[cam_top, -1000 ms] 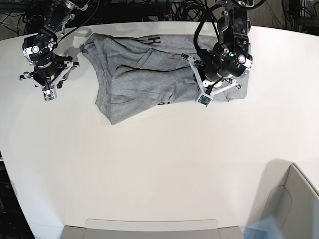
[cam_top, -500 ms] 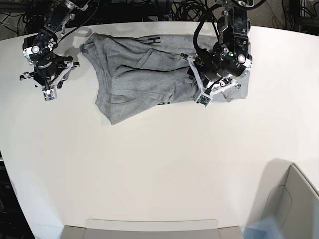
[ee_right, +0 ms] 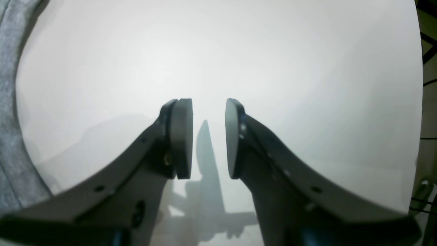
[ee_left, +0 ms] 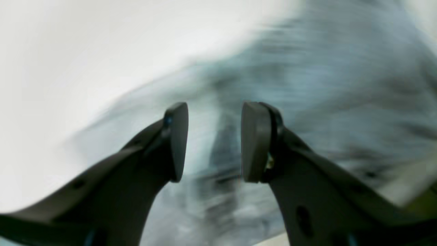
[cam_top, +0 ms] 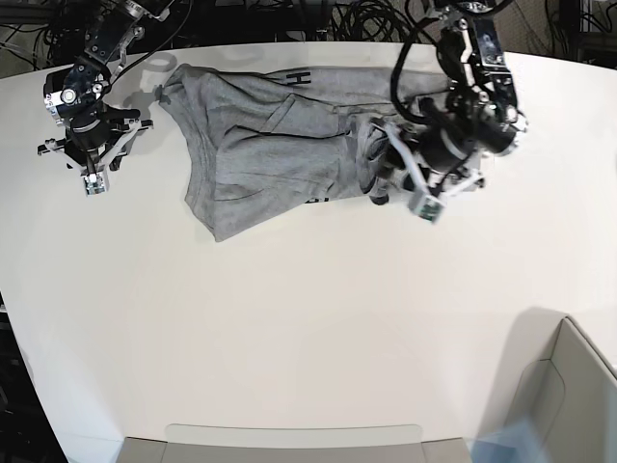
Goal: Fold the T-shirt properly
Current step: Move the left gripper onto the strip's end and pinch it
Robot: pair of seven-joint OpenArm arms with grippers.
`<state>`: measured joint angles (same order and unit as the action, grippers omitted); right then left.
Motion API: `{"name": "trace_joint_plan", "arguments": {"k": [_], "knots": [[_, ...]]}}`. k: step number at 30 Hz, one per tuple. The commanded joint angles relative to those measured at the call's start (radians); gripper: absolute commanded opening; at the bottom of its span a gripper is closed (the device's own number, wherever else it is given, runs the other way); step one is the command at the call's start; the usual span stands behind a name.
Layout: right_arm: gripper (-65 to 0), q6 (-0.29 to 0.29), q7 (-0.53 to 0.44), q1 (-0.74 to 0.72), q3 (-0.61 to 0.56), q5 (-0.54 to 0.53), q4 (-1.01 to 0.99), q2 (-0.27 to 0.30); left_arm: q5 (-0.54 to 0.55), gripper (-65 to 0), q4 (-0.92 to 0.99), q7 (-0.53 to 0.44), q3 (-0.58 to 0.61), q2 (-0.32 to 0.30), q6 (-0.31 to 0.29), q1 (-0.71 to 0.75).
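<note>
The grey T-shirt [cam_top: 270,145] lies crumpled across the far middle of the white table [cam_top: 289,318], with a bit of black lettering showing at its far edge. A ridge of cloth is bunched up near its right end. My left gripper [cam_top: 405,201] hangs at the shirt's right front edge. In the left wrist view it [ee_left: 214,140] stands open over blurred grey T-shirt cloth [ee_left: 307,68], with nothing between the pads. My right gripper [cam_top: 92,178] is to the left of the shirt, open [ee_right: 209,136] above bare table, the T-shirt edge [ee_right: 8,102] at its right.
A grey box [cam_top: 564,395] stands at the front right corner. A flat pale tray edge [cam_top: 289,439] runs along the front. Cables [cam_top: 337,19] hang behind the table's far edge.
The left arm has swung to the right and a little toward the front. The shirt's right part has bunched into a raised fold beside it. The right arm has stayed put.
</note>
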<state>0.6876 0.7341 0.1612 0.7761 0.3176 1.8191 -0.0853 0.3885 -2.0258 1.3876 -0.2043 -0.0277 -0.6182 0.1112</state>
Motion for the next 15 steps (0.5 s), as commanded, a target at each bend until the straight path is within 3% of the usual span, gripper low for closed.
{"name": "trace_joint_plan", "arguments": {"k": [1, 4, 7, 15], "knots": [[-48.1, 0.011, -0.018, -0.009, 0.003, -0.004, 0.015, 0.011, 0.013, -65.0, -0.016, -0.007, -0.06, 0.005, -0.004, -0.008], [-48.1, 0.011, -0.018, -0.009, 0.003, -0.004, 0.015, 0.009, 0.008, -65.0, -0.008, -0.011, -0.185, 0.004, -0.004, -0.008], [-48.1, 0.011, -0.018, -0.01, -0.004, -0.004, 0.015, 0.008, 0.007, -65.0, 0.049, -0.012, -0.183, -0.015, -0.004, -0.005], [-48.0, 0.011, -0.015, -0.022, -0.004, -0.004, 0.015, 0.008, 0.011, -65.0, 0.122, -0.007, 0.05, -0.034, -0.009, 0.098]]}}
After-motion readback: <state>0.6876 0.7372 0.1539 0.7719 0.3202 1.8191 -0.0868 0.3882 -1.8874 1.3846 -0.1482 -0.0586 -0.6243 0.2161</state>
